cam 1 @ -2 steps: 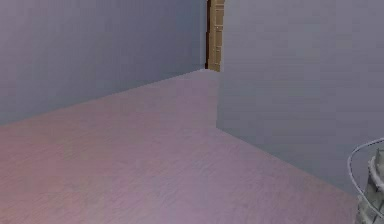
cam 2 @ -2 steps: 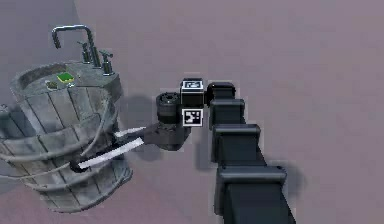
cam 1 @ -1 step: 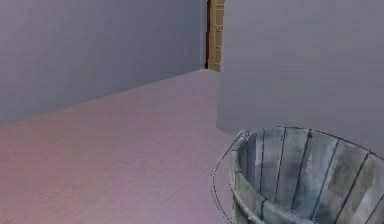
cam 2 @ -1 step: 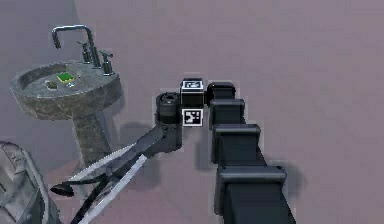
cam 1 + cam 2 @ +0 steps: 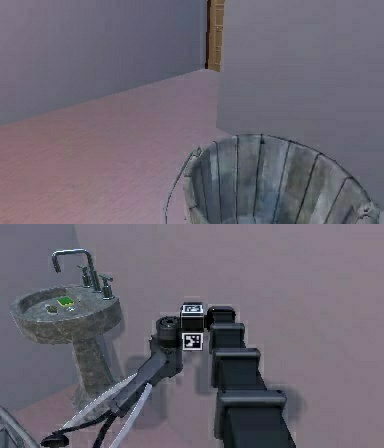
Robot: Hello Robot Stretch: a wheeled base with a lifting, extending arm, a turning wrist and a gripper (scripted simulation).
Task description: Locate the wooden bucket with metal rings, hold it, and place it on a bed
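Observation:
A wooden bucket of grey staves with a metal ring at its rim and a thin wire handle sits at the forward view's bottom right, seen from above into its hollow. In the arm side view the dark arm rises from the bottom edge to two white marker squares. The gripper reaches down to the left from there. Its thin fingers end by a curved wire and a grey rim at the bottom left corner. I cannot tell whether the gripper holds anything.
A stone pedestal sink with a metal tap stands against the wall at the arm side view's left. A grey wall corner juts out ahead on the right, with a brown door frame beyond. Pink floor lies on the left.

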